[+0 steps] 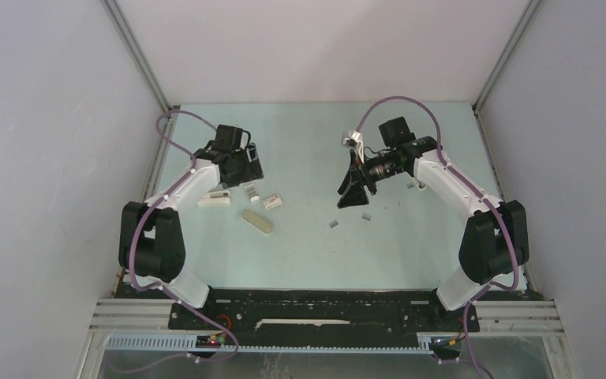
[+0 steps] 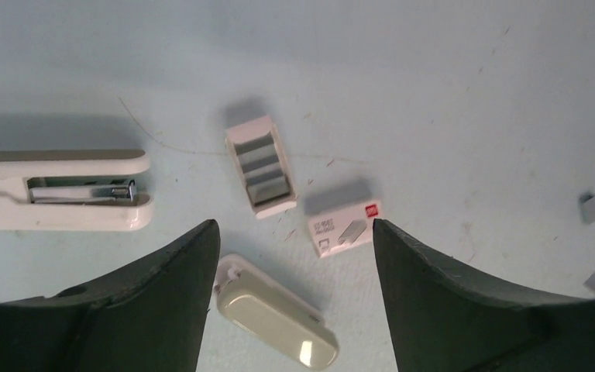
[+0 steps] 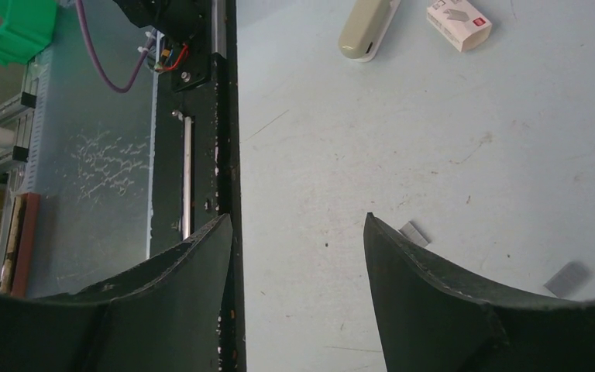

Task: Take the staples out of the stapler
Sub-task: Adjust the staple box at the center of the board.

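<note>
So the left end effector (image 2: 293,226) hangs over the pale green surface (image 1: 308,142) with its dark fingers (image 2: 163,302) spread wide and nothing between them. Under it there's a long white plastic stapler (image 2: 58,190) lying on its side, with a silvery metal channel showing in its slot. Honestly can't tell if any staples sit in there. Near it is a small white open tray (image 2: 259,164) with grey blocks packed inside. A small white printed box (image 2: 346,227) sits just beside the tray, and a stubby beige plastic stapler (image 2: 275,322) is down low between the fingers in the left wrist view. The small silvery-grey metal staple strips (image 1: 333,224) are loose on the surface, two of them, well apart from the white stapler and over by the right end effector (image 3: 296,219). That one's gaping wide and empty too, tilted down at the surface, and its wrist view shows one strip just beside a finger.
</note>
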Available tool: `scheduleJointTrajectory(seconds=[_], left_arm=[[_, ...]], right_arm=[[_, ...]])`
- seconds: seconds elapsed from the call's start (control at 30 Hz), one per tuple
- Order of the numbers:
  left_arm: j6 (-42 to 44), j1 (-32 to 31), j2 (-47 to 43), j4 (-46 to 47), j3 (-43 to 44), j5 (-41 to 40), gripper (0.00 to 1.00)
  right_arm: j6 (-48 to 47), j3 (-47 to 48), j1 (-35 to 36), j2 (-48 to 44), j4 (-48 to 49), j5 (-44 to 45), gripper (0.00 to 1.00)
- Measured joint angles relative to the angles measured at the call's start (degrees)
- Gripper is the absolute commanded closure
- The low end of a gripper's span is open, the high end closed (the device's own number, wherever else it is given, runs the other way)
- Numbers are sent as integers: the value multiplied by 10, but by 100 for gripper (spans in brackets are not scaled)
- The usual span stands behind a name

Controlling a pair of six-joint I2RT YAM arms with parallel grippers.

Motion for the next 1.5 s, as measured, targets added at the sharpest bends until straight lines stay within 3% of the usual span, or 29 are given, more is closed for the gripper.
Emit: scheduleJointTrajectory(seconds=[0.1,0.6,0.73,0.9,1.5], left_arm=[[-38,0,0,19,0,-8,31],[-147,-17,46,21,1,-66,44],[-156,-31,78,3,9,-75,48],[-158,-39,121,-9,52,-81,60],[-162,-39,171,-36,90,-108,69]], right_arm=[[0,0,-3,0,4,-1,28],[9,0,-14,16,16,-17,28],[9,0,-14,17,15,-19,29],[9,0,-14,17,15,-22,29],[8,0,-24,17,15,-23,29]])
